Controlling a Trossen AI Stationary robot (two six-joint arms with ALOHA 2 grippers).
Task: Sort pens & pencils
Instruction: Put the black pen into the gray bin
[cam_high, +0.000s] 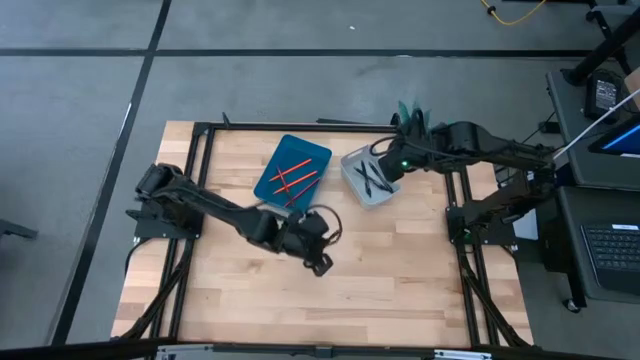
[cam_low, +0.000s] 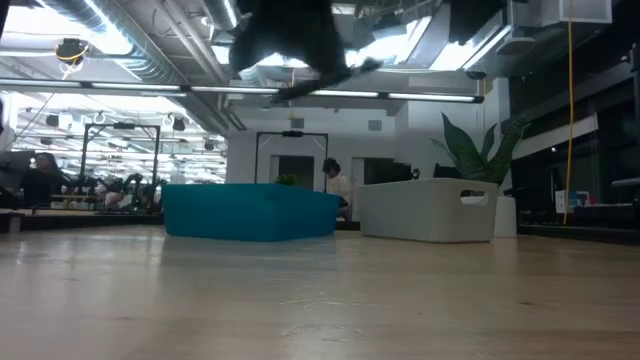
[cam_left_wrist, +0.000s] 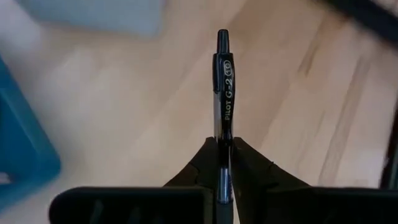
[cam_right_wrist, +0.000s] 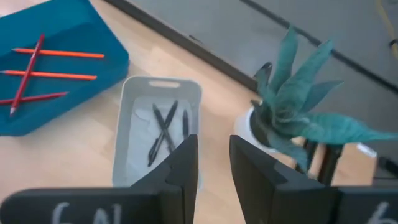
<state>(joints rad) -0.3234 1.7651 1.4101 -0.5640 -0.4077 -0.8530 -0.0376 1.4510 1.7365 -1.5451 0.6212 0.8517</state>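
Note:
A black pen (cam_left_wrist: 224, 81) with a printed clip is shut in my left gripper (cam_left_wrist: 224, 163), which hangs over the table's middle (cam_high: 318, 262), near of the blue tray. My right gripper (cam_right_wrist: 214, 163) is open above the white bin (cam_right_wrist: 127, 118), at that bin's right side (cam_high: 388, 165), touching nothing. Three black pens (cam_right_wrist: 165, 130) lie crossed on the bin's floor (cam_high: 370, 180). Several red pencils (cam_right_wrist: 53, 74) lie flat in the blue tray (cam_high: 270, 165). In the low view both containers, tray (cam_low: 250, 212) and bin (cam_low: 428, 208), stand on the table. My left gripper pinches the pen's barrel (cam_left_wrist: 222, 140) between its two fingers. The pen lies across the fingers. Its clip and click-button end (cam_left_wrist: 222, 40) sticks out to one side of them. The pen is lifted clear of the table.
A potted plant with teal leaves (cam_right_wrist: 298, 118) stands just past the bin at the table's far edge (cam_high: 408, 112). A black frame rail (cam_high: 300, 127) runs along the far edge. Bare wood (cam_high: 400, 280) spreads across the near half. A person (cam_low: 333, 185) shows in the room behind.

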